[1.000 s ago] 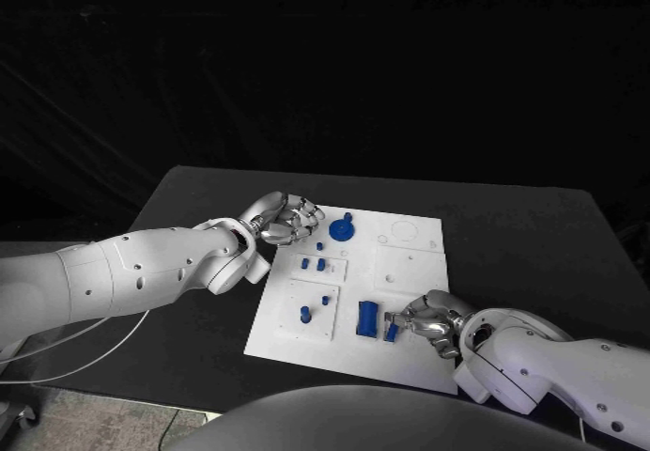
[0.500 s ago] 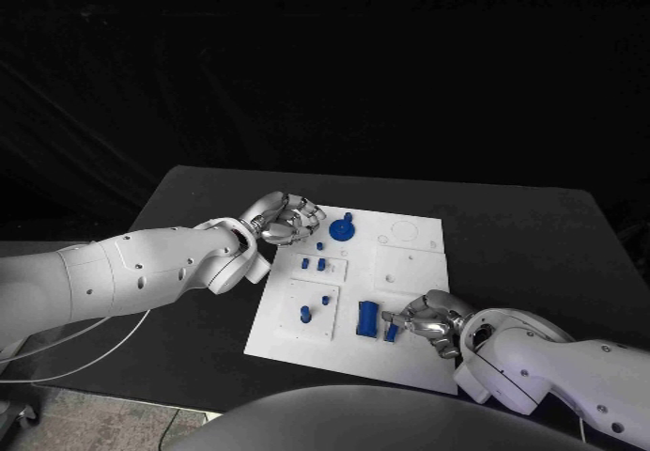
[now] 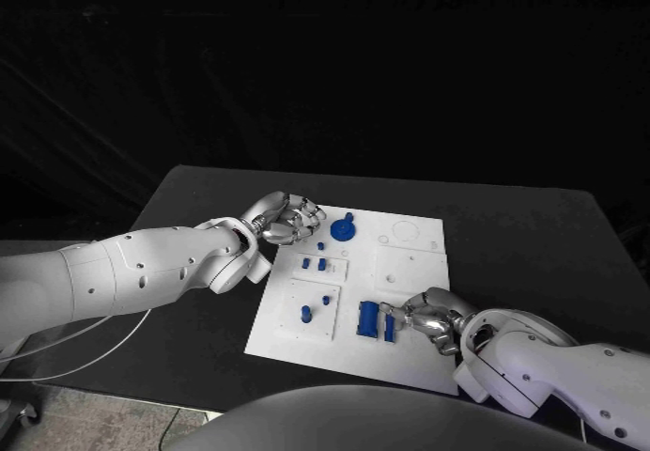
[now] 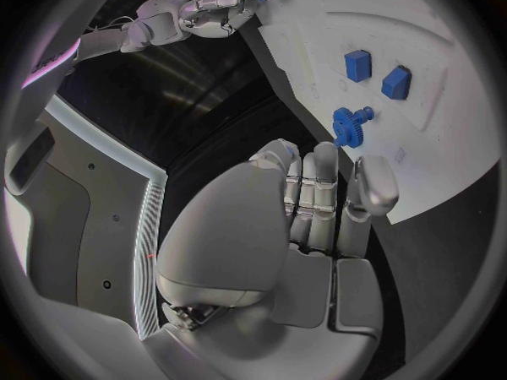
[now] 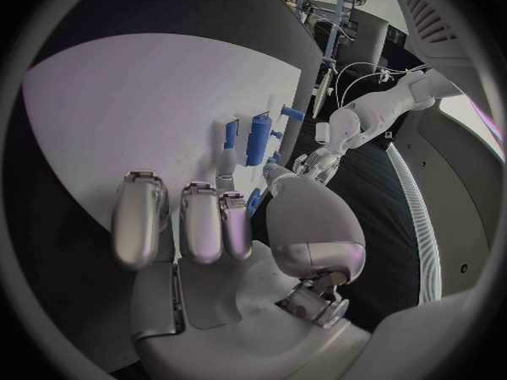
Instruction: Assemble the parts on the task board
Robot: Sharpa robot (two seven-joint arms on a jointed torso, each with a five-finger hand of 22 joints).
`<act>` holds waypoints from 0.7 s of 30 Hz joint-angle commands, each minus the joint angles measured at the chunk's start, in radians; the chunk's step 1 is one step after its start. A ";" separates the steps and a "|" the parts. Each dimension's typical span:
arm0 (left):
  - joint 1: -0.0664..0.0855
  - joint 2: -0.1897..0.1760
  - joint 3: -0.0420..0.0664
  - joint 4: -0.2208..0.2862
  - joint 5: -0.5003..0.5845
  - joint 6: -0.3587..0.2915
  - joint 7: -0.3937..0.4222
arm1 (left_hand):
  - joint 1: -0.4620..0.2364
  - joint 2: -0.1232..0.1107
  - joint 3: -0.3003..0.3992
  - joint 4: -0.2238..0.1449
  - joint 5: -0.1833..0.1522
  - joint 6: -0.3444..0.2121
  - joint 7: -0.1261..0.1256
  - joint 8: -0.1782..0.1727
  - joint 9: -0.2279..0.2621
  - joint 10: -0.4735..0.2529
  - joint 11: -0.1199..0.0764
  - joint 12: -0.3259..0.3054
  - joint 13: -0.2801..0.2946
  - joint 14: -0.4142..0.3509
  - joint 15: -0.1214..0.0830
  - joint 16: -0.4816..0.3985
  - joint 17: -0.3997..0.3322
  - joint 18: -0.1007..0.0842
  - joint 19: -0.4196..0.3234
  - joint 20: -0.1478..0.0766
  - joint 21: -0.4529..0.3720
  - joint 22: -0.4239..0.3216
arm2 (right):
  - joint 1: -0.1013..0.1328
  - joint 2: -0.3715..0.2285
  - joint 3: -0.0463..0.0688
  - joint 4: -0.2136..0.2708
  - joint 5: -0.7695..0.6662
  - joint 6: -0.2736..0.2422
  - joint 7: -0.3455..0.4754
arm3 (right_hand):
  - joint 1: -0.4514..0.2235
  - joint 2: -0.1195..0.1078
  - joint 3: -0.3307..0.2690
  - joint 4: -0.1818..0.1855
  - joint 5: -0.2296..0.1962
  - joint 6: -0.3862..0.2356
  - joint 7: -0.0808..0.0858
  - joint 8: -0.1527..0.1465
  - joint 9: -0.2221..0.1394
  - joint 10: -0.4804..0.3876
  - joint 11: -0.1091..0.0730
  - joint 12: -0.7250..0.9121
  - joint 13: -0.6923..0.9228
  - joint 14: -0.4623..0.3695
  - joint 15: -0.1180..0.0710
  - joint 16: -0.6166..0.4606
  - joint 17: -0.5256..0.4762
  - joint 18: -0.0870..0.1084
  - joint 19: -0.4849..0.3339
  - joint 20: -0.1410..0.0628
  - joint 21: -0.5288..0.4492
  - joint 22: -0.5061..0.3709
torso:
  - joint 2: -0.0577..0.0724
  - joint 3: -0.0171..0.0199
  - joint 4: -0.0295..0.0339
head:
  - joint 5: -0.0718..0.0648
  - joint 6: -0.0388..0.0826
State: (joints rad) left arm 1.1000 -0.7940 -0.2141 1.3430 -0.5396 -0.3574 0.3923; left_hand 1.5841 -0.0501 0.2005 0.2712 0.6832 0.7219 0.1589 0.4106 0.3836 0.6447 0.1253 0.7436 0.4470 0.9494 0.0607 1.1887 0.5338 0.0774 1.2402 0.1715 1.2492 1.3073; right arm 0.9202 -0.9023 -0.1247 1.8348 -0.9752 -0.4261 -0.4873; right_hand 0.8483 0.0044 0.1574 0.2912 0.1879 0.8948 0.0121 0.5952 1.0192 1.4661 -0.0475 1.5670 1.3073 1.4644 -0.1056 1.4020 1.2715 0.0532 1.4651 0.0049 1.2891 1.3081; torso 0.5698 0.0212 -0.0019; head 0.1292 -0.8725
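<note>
The white task board (image 3: pixel 410 256) lies in the middle of the black table. At its near edge my right hand (image 3: pixel 428 318) is over a long blue part (image 3: pixel 390 327). The part sits right beside a larger blue block (image 3: pixel 367 319). In the right wrist view the same part (image 5: pixel 258 139) runs alongside the block (image 5: pixel 231 133) on the board (image 5: pixel 138 101). My left hand (image 3: pixel 282 218) hovers at the board's far left corner, fingers curled in on nothing. Just past those curled fingers (image 4: pixel 317 194) stands a blue gear (image 4: pixel 349 127).
Two small blue blocks (image 3: pixel 313 265) and a blue peg (image 3: pixel 327 301) stand on the board's left half, along with another blue piece (image 3: pixel 305 315). The gear (image 3: pixel 342 228) sits near the far edge. Bare black table (image 3: pixel 528 235) surrounds the board.
My right hand has shifted the long blue part slightly toward the larger block, so it now lies lengthwise beside it. The left hand has not moved.
</note>
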 commanded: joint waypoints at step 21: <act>0.000 -0.002 0.000 0.008 0.004 -0.018 0.045 | 0.002 0.001 -0.001 0.007 -0.004 0.003 0.009 0.010 -0.002 0.004 0.005 0.005 -0.003 -0.006 0.003 -0.003 -0.003 0.013 -0.010 0.000 -0.007 0.143 | 0.060 -0.104 0.004 0.043 0.180 -0.086 0.293 | -0.057 0.062 -0.064 0.002 0.162 -0.006 -0.016 0.054 0.098 0.104 -0.022 0.003 0.263 0.027 -0.018 -0.059 -0.100 0.022 -0.002 -0.016 -0.071 0.159 | -0.002 -0.0017 0.0002 | 0.009 0.000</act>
State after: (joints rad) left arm 1.0998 -0.7965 -0.2142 1.3464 -0.5396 -0.3606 0.4000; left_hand 1.5841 -0.0501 0.2004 0.2713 0.6829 0.7240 0.1611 0.4176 0.3827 0.6447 0.1253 0.7436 0.4451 0.9494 0.0607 1.1887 0.5315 0.0775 1.2381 0.1695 1.2489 1.3073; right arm 0.9740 -1.0012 -0.1214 1.8814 -0.9126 -0.5017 -0.3497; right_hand 0.7844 0.0608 0.1001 0.2929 0.3449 0.8818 -0.0062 0.6553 1.1213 1.4661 -0.0687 1.5661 1.3081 1.4647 -0.1202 1.3704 1.2102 0.0593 1.4620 -0.0076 1.2540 1.3078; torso 0.5687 0.0208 -0.0017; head 0.1371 -0.8725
